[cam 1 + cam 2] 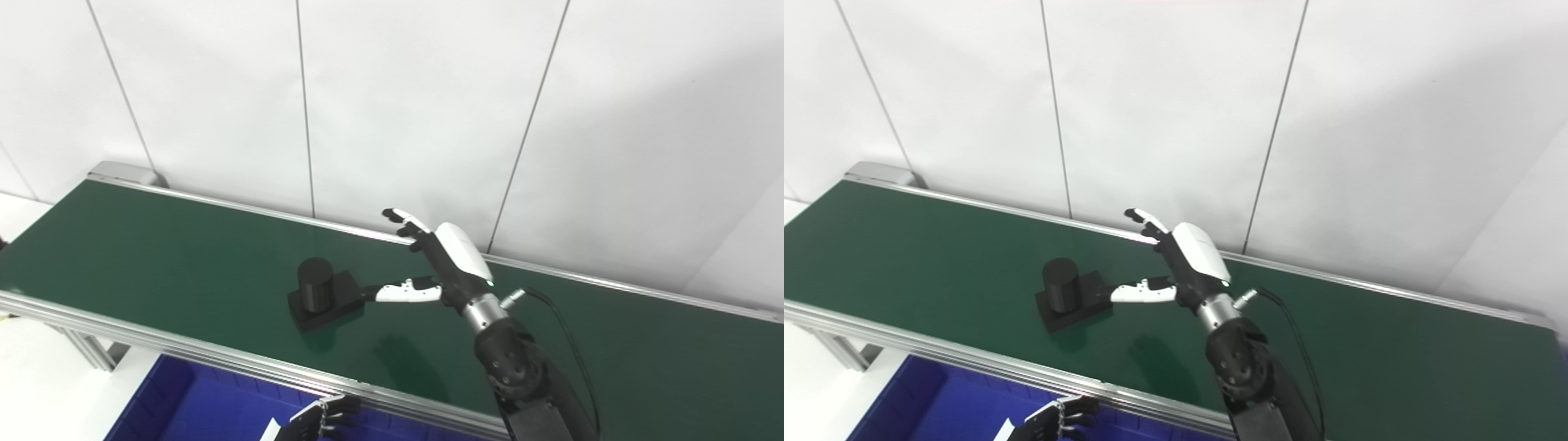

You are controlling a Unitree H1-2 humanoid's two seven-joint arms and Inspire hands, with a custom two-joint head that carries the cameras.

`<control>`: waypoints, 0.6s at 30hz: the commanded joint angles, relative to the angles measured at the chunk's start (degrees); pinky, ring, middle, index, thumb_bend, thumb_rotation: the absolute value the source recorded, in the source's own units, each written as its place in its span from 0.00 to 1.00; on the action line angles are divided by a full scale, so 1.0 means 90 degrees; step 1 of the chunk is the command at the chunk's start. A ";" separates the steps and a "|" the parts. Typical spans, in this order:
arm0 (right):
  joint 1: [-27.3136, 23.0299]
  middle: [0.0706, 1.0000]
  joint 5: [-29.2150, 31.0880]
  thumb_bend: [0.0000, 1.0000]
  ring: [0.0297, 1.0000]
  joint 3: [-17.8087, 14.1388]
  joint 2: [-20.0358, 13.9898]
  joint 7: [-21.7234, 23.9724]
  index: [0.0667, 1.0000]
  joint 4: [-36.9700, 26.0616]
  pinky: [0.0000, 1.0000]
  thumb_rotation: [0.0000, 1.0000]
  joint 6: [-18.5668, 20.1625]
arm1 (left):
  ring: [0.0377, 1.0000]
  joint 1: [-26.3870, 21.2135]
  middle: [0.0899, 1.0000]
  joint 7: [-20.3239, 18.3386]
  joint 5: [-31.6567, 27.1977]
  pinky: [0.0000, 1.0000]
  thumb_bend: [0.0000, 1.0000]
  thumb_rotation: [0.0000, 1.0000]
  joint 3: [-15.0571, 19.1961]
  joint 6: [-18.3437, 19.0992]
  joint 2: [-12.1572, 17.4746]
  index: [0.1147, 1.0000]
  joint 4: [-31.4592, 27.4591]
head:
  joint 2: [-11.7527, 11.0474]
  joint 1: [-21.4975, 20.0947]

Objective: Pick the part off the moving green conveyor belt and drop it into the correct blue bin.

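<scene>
I see the black part (321, 293), a short cylinder on a flat square base, sitting on the green conveyor belt (153, 245) about midway between its rails. My right hand (438, 263) hovers just beside it on the right, fingers spread, thumb tip reaching the base's edge, gripping nothing. My left hand (318, 419) waits low over the blue bin (177, 404); I cannot tell whether it is spread or curled shut.

A green belt (153, 245) with silver side rails runs slantwise along the white wall. One black part (321, 293), a cylinder upright on a flat base, sits on it near mid-belt.
</scene>
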 commanded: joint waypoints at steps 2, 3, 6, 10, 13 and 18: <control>-0.0379 0.90 -0.0010 0.90 0.87 0.0056 0.0147 -0.0110 0.91 0.0106 0.75 0.55 0.0061 | 0.70 0.0032 0.73 -0.0267 -0.0054 0.64 1.00 0.52 0.0188 -0.0179 -0.0098 0.72 -0.0152 | 0.0006 0.0008; -0.0426 0.90 -0.0001 0.90 0.87 0.0076 0.0172 -0.0117 0.91 0.0240 0.75 0.55 0.0049 | 0.70 0.0027 0.73 -0.0248 -0.0002 0.64 1.00 0.52 0.0201 -0.0179 -0.0119 0.72 -0.0136 | -0.0006 0.0003; -0.0580 0.91 -0.0024 0.92 0.86 0.0158 0.0248 -0.0221 0.91 0.0650 0.75 0.55 -0.0041 | 0.70 0.0010 0.73 -0.0156 0.0158 0.65 1.00 0.53 0.0204 -0.0179 -0.0135 0.71 -0.0113 | 0.0017 -0.0010; -0.0812 0.92 -0.0129 0.92 0.86 0.0324 0.0319 -0.0282 0.93 0.1109 0.76 0.57 -0.0034 | 0.69 -0.0006 0.72 -0.0115 0.0224 0.64 1.00 0.54 0.0163 -0.0179 -0.0124 0.71 -0.0111 | 0.0031 0.0021; -0.0960 0.93 -0.0123 0.95 0.88 0.0392 0.0385 -0.0321 0.94 0.1436 0.79 0.58 -0.0037 | 0.68 -0.0025 0.72 -0.0032 0.0273 0.63 1.00 0.54 0.0099 -0.0179 -0.0115 0.72 -0.0110 | 0.0028 0.0042; -0.1207 0.93 -0.0326 0.98 0.89 0.0612 0.0481 -0.0548 0.94 0.2078 0.84 0.59 -0.0117 | 0.68 -0.0037 0.72 0.0105 0.0305 0.62 1.00 0.55 -0.0003 -0.0179 -0.0094 0.72 -0.0129 | 0.0056 0.0085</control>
